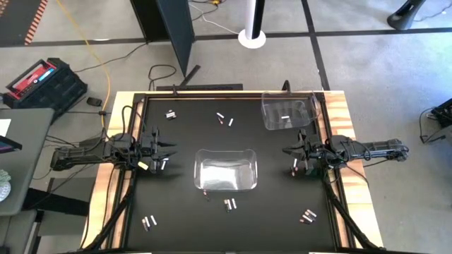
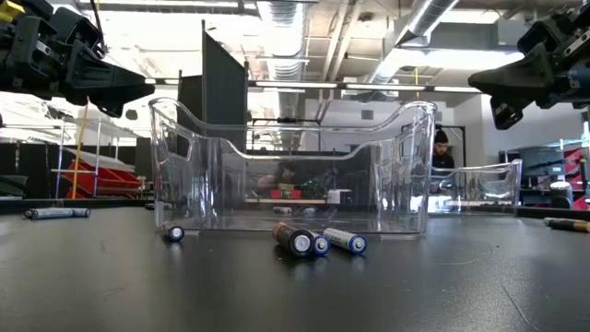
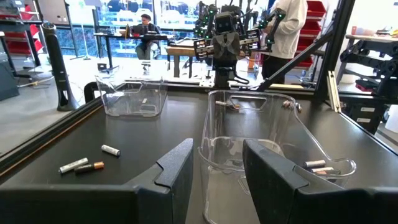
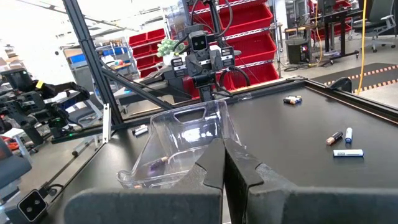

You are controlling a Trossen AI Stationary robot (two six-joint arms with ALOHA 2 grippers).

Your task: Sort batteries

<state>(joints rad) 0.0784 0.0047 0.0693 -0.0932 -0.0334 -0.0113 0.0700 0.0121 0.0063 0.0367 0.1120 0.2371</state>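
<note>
Your left gripper (image 1: 171,149) hovers spread and empty left of the centre bin (image 1: 224,170); right gripper (image 1: 288,150) pressed together, empty. Batteries (image 1: 229,204) lie scattered across the mat (image 1: 183,212), one in the far bin (image 1: 288,111). Risk: cells roll away if nudged.
</note>
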